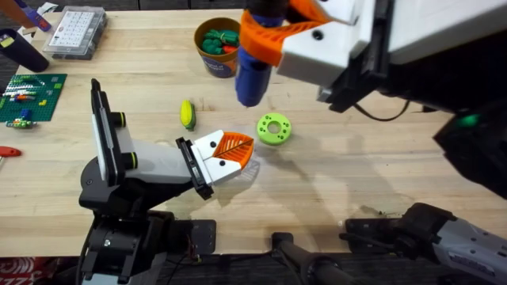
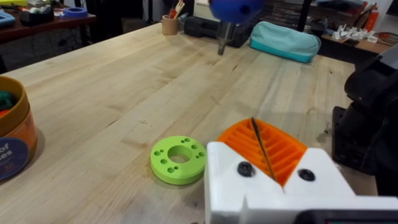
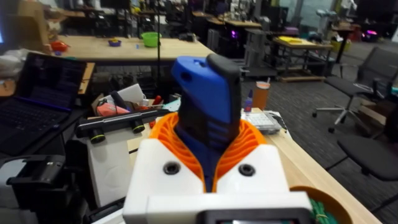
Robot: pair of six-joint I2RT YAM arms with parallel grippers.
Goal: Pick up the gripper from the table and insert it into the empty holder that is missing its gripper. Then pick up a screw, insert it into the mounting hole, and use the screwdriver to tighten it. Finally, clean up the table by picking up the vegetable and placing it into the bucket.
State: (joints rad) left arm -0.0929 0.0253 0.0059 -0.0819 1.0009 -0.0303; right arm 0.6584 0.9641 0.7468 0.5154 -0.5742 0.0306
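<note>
Overhead, the right gripper (image 1: 265,39) hangs high over the far middle of the table (image 1: 348,182), its orange pads clamped on the screwdriver (image 1: 252,75), which points nose down toward the wood between the bucket (image 1: 215,49) and the green ring (image 1: 273,128). In the right wrist view the blue body of the screwdriver (image 3: 208,102) stands upright between the orange ribbed pads (image 3: 165,134), held firmly.

The left gripper (image 1: 228,154) sits low near the table's middle, its white and orange fingers pressed together with nothing between them; the left wrist view shows the two pads (image 2: 283,152) meeting along a thin dark seam. The green ring (image 2: 178,159) lies flat just to the right of and slightly beyond those fingertips, apart from them.

The vegetable (image 1: 187,114) lies on bare wood left of the ring and nearer than the bucket, well apart from both. The bucket stands near the far edge, already holding green and red toy pieces.

The left arm with its black camera bar stands at the near left. The right half of the table is open wood out to the right arm, and open wood also runs leftward past the vegetable to the green baseplate (image 1: 32,96) at the left edge. A clear parts box (image 1: 75,32) sits at the far left corner.
</note>
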